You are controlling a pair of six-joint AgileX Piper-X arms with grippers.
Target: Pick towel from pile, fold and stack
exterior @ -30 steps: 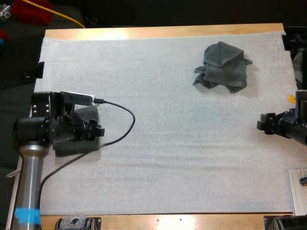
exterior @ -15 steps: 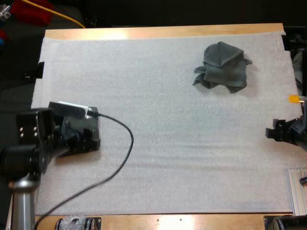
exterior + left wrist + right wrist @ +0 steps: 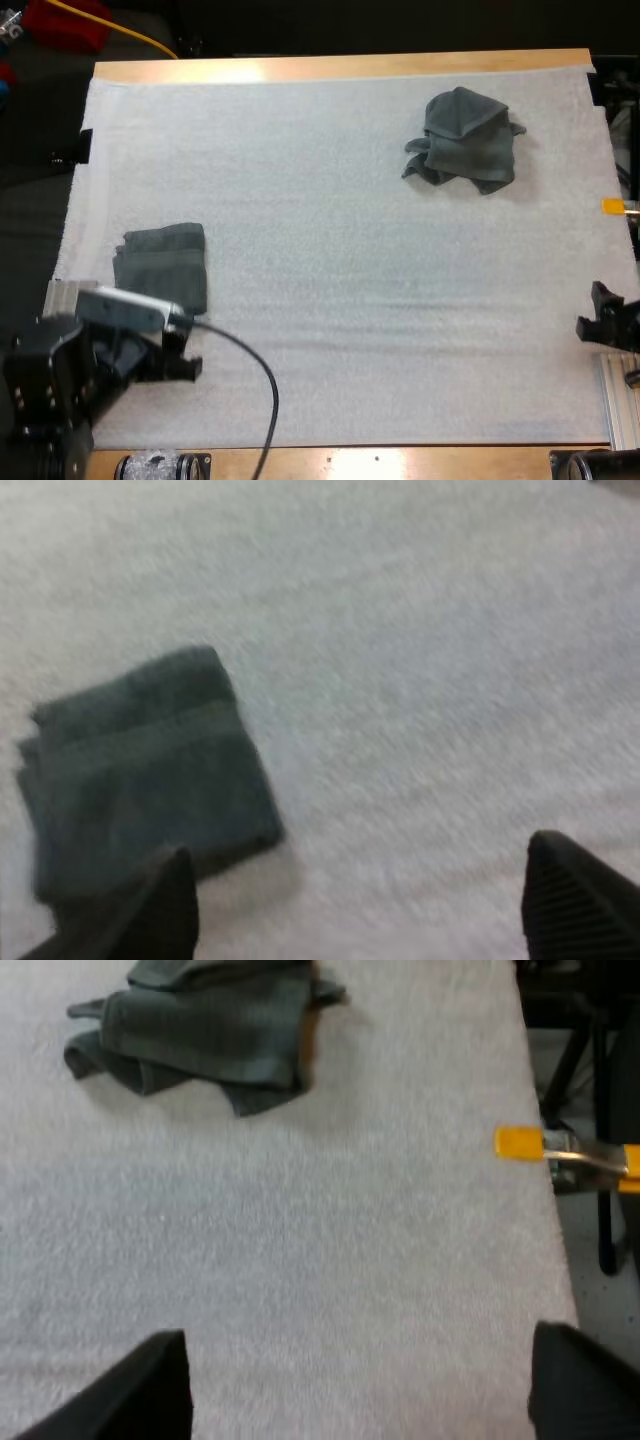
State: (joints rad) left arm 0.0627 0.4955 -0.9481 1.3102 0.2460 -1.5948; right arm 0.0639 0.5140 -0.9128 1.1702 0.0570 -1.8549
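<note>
Wooden table [image 3: 330,68]: its bare edge is seen along the top of the high frame. Nearly all of it is covered by the white textured mat [image 3: 340,300].

Crumpled dark grey-green towel [image 3: 465,140]: found in the upper right of the high frame, lying alone on the mat, bunched into loose ridges with a ragged lower edge. It is well apart from both claws. In the right wrist view it [image 3: 200,1020] is seen far ahead of the fingers.

Folded dark grey-green towel [image 3: 162,265]: laid flat at the left of the high frame as a neat rectangle, its layers visible at one edge in the left wrist view [image 3: 140,770].

Left claw [image 3: 178,355]: placed at lower left, just below the folded towel. Its fingers are spread wide and nothing is held [image 3: 370,910].

Right claw [image 3: 592,308]: placed at the right edge, lower half. Its fingers are likewise spread and empty over bare mat [image 3: 365,1390].

Handling, as judged: the crumpled towel is taken to be light, soft and limp. It should drape when lifted and will not hold shape. A raised ridge or a free corner at the lower edge is thought the best pinch point. A deep grab may gather several layers and hinder spreading.
</note>
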